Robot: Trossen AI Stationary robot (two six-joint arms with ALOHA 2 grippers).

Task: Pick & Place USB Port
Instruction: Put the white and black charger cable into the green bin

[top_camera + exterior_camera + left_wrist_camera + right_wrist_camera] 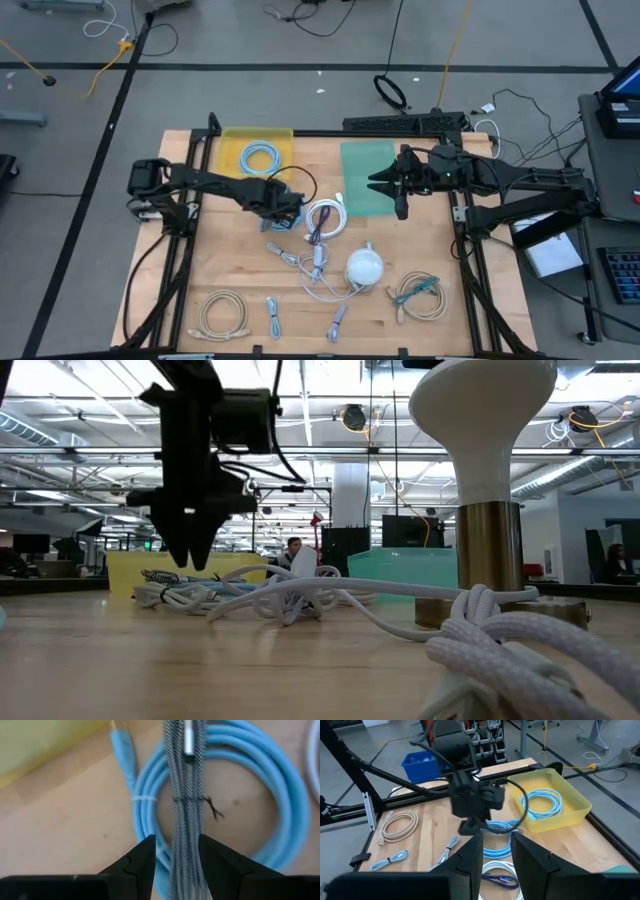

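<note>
Left pincer (175, 865) part open above one grey braided cable (186, 795) over, seemingly, one blue coil (270, 795).

A white lamp (364, 266) stands on the table; a blue bin (423, 763) sits beyond.

bin (232, 140): yellow | bin (362, 180): green | coiled cable (280, 810): lt blue | braided cable (187, 820): grey/wht herringbone
</note>
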